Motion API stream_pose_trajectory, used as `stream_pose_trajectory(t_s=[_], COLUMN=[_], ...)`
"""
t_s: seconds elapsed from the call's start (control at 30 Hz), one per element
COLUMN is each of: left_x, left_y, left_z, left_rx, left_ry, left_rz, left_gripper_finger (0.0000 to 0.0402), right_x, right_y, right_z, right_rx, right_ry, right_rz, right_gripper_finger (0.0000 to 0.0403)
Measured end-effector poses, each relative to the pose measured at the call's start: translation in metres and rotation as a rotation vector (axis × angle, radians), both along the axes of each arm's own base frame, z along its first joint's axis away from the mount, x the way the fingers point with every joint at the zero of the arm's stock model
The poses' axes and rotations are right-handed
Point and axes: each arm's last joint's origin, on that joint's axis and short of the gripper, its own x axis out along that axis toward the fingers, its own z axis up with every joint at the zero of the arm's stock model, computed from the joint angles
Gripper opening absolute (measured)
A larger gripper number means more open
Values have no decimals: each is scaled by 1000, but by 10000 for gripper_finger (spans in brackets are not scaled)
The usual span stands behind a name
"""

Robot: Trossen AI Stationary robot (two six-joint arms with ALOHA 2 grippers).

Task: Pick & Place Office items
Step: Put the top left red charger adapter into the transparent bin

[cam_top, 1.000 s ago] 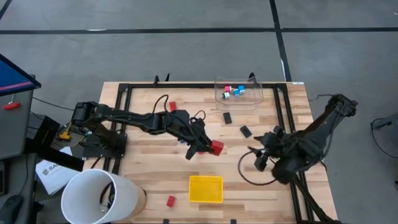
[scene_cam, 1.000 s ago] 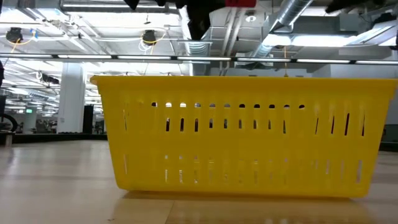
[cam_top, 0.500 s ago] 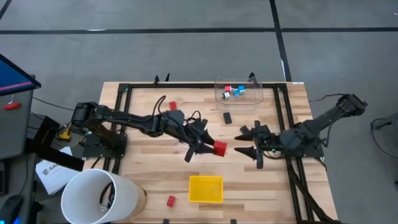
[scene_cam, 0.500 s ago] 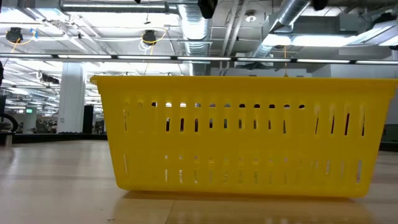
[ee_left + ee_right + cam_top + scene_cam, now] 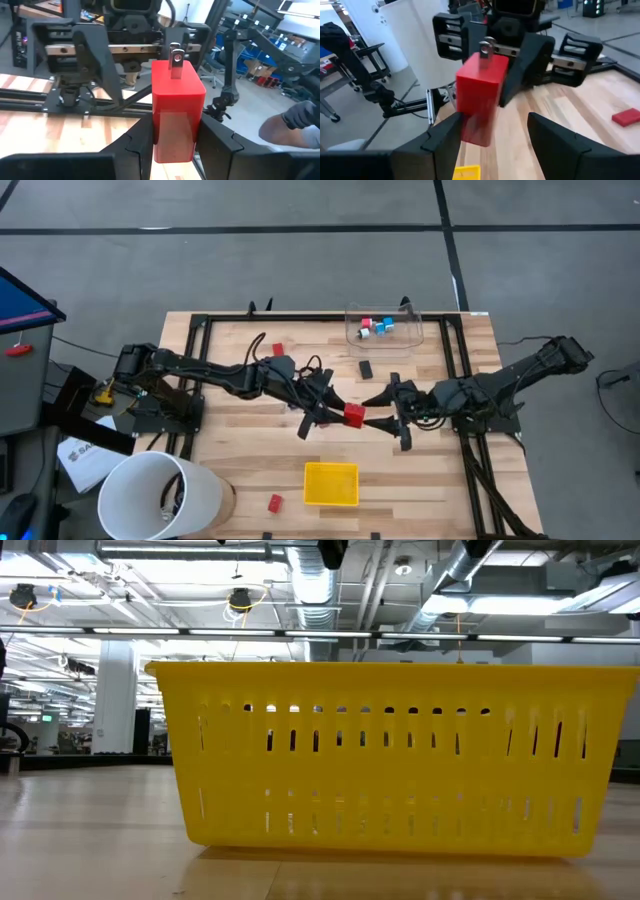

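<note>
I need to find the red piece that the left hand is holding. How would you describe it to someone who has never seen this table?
Start from the yellow tray near the table's front edge; just beyond it, the two dark arms meet at mid-table. Between them, the left hand clamps a red block, with the open right hand facing it. Unlike the flat red pieces on the wood, it is held above the table and has metal prongs at one end.

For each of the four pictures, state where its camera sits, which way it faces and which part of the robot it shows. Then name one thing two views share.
High view: overhead, facing straight down; both arms, left gripper, right gripper, yellow tray.
Low view: at tabletop height, facing level into the tray's wall; only dark arm parts at the top edge.
Left wrist view: on the left wrist, facing forward; own fingers clamp the red block.
Right wrist view: on the right wrist; own open fingers beside the block.
Shared: the red block, in both wrist views.
</note>
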Motion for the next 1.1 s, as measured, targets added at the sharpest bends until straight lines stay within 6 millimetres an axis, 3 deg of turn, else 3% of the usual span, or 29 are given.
stream_pose_trajectory(t_s=[0.23, 0.67, 0.77, 0.93, 1.1], left_x=[1, 2, 2, 1, 1], left_y=[11, 12, 12, 12, 12], left_z=[-2, 0, 0, 0, 2], left_rx=[3, 2, 2, 9, 14], left_ry=[11, -3, -9, -11, -23], left_rz=[69, 71, 71, 68, 67], left_gripper_finger=[112, 112, 112, 112, 112], right_x=[1, 4, 5, 5, 6], right_y=[-1, -9, -11, -13, -14], right_z=[1, 4, 4, 4, 7], right_rx=[5, -8, -11, -23, -43], right_ry=[-14, -41, -41, -43, -66], right_rz=[-9, -39, -44, -27, -16], right_gripper_finger=[220, 215, 189, 102, 101])
